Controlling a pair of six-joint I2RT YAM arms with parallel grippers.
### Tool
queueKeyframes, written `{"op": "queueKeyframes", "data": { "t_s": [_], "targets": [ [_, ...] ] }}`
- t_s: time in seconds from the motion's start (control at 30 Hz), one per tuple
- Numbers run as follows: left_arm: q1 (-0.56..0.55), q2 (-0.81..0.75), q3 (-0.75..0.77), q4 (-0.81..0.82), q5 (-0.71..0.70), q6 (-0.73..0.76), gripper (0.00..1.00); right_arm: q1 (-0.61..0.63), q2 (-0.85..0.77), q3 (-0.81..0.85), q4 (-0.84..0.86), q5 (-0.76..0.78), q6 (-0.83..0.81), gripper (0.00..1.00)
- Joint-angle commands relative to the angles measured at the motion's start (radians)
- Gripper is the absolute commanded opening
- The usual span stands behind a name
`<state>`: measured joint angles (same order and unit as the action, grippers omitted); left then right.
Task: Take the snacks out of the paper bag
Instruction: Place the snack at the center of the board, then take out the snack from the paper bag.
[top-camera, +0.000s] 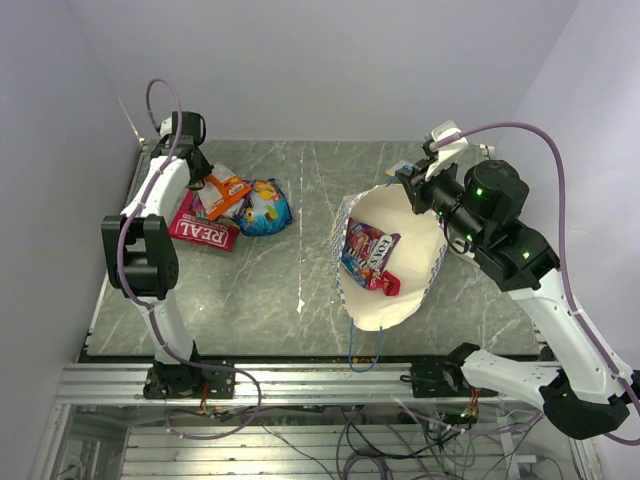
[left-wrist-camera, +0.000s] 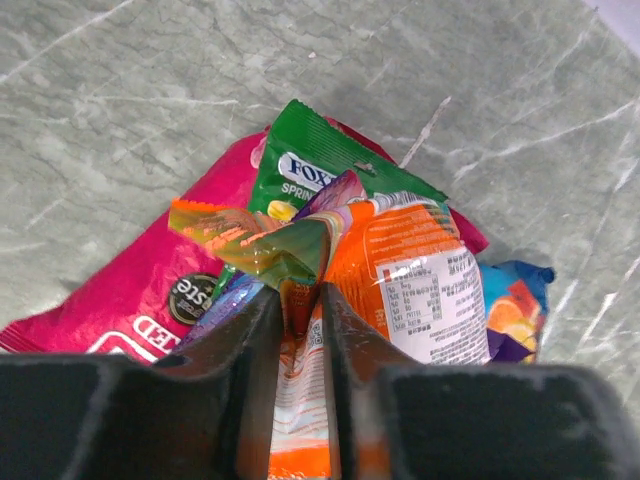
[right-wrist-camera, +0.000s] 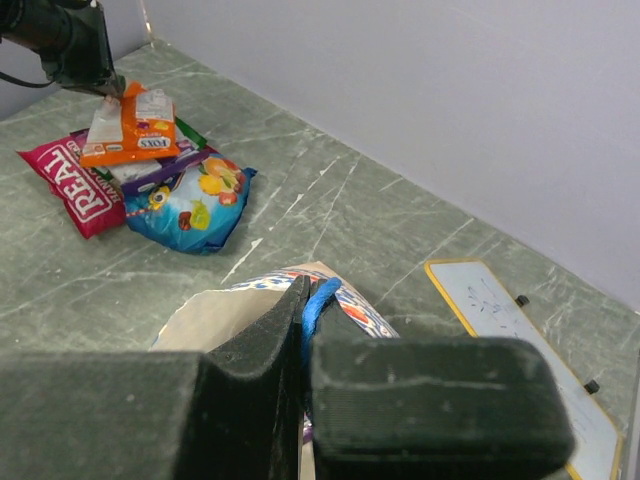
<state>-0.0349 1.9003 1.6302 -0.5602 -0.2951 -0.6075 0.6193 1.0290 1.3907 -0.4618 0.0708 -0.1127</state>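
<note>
The paper bag (top-camera: 405, 295) lies open at centre right, cream inside and checkered outside. A purple packet (top-camera: 368, 250) and a small red candy (top-camera: 388, 284) lie within it. My right gripper (top-camera: 408, 185) (right-wrist-camera: 312, 290) is shut on a blue cord handle above the bag's far rim (right-wrist-camera: 200, 320). At far left the taken-out snacks are piled: red "REAL" packet (top-camera: 203, 230) (left-wrist-camera: 120, 290), green packet (left-wrist-camera: 320, 160), blue packet (top-camera: 265, 207) (right-wrist-camera: 190, 205). On top rests an orange packet (top-camera: 225, 192) (left-wrist-camera: 410, 270), its end pinched in my left gripper (top-camera: 200, 185) (left-wrist-camera: 300, 295).
A small yellow-framed whiteboard (right-wrist-camera: 505, 315) lies at the back right near the wall. The bag's second blue cord handle (top-camera: 365, 350) hangs toward the metal rail (top-camera: 300, 380) at the near edge. Walls close in the table on the left, back and right.
</note>
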Motion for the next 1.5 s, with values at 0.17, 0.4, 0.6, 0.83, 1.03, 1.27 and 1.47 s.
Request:
{"op": "queueKeyframes", "data": {
  "t_s": [0.17,0.4,0.6,0.83,1.03,1.27,1.47],
  "targets": [
    [-0.015,-0.228,-0.02,-0.05,0.144,-0.064,1.0,0.002,-0.019,-0.005,0.013,-0.007,0.024,0.0],
    [-0.287,-0.456,-0.173,-0.076,0.184,-0.111,0.95,0.002,-0.039,-0.032,0.007,-0.004,0.066,0.0],
    [-0.691,-0.605,-0.344,-0.005,0.147,-0.151,0.84,0.001,-0.049,-0.039,0.003,-0.091,0.108,0.0],
    [-0.928,-0.745,-0.417,0.02,0.009,-0.121,0.83,0.001,-0.068,-0.096,0.018,-0.219,0.173,0.0],
    [-1.114,-0.852,-0.5,0.193,-0.089,-0.056,0.77,0.001,-0.083,-0.129,0.04,-0.205,0.229,0.0],
    [-1.292,-0.69,-0.414,0.231,-0.098,0.122,0.71,0.001,-0.093,-0.123,0.049,-0.159,0.288,0.0],
    [-1.309,-0.463,-0.314,0.214,-0.095,0.21,0.44,0.001,-0.089,-0.085,-0.007,-0.147,0.295,0.0]
  ]
}}
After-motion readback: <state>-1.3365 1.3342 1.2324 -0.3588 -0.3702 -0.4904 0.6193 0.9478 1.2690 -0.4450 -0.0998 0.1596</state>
